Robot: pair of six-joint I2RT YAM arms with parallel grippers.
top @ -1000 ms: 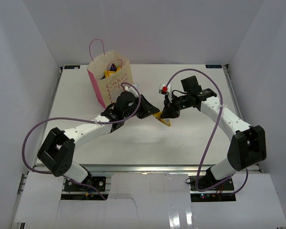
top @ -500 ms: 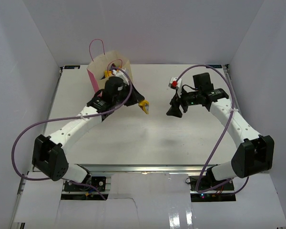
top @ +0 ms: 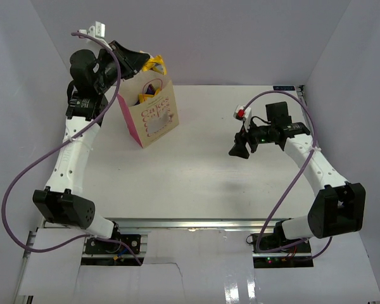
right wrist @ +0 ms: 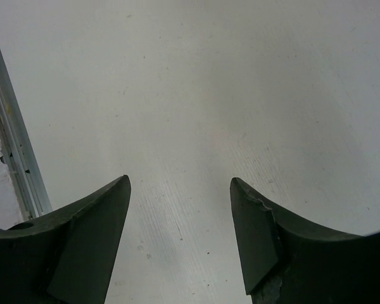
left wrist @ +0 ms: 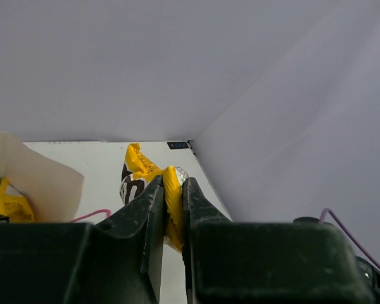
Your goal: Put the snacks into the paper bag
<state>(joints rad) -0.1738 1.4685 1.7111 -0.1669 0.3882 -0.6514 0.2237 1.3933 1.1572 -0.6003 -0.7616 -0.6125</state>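
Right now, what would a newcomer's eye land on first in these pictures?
The left pincer hangs high at the back-left corner, clamped on a yellow wrapped bar up near the top of the paper bag. That beige-and-pink bag stands upright with other snacks inside. On the right, the right pincer hovers open and empty over bare table.

Bright, even, diffuse light from above; the white table [top: 196, 183] shows only one faint soft shadow toward 5 o'clock in the top view, with glare at 6 o'clock. The left gripper [left wrist: 174, 185] reads as a dark, underexposed mass; its yellow packet [left wrist: 138, 166] is crisp
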